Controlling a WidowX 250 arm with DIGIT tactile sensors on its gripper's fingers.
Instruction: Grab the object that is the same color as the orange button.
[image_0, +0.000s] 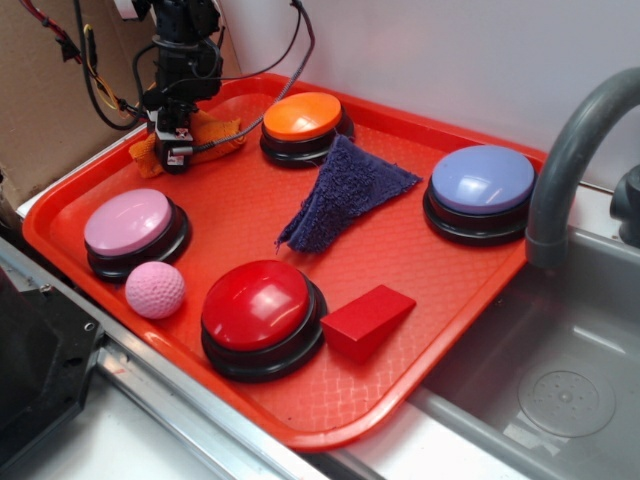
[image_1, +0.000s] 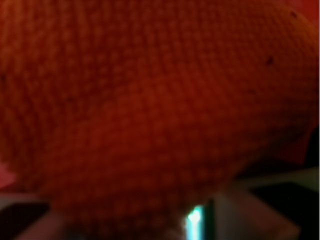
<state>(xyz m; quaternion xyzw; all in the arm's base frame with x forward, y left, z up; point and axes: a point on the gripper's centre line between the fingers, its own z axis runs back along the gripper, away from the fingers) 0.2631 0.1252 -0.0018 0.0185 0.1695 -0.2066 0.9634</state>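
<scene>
**Down on the cloth**

Gripper (image_0: 178, 152) down on orange knitted cloth (image_0: 215, 133), at tray (image_0: 420, 300) back left corner, beside orange button (image_0: 303, 116). Jaw state: partly open, cannot tell if moving. Best to pinch firmly, then lift straight.

orange knitted cloth (image_1: 150, 110): fills nearly the whole wrist view, very near the lens | texture: nubbly rows of stitches, blurred | light: dim, reddish | near edge: pale and dark shapes below the cloth, one small bright glint, too blurred to identify | tool: partly open, any movement cannot be made out
</scene>
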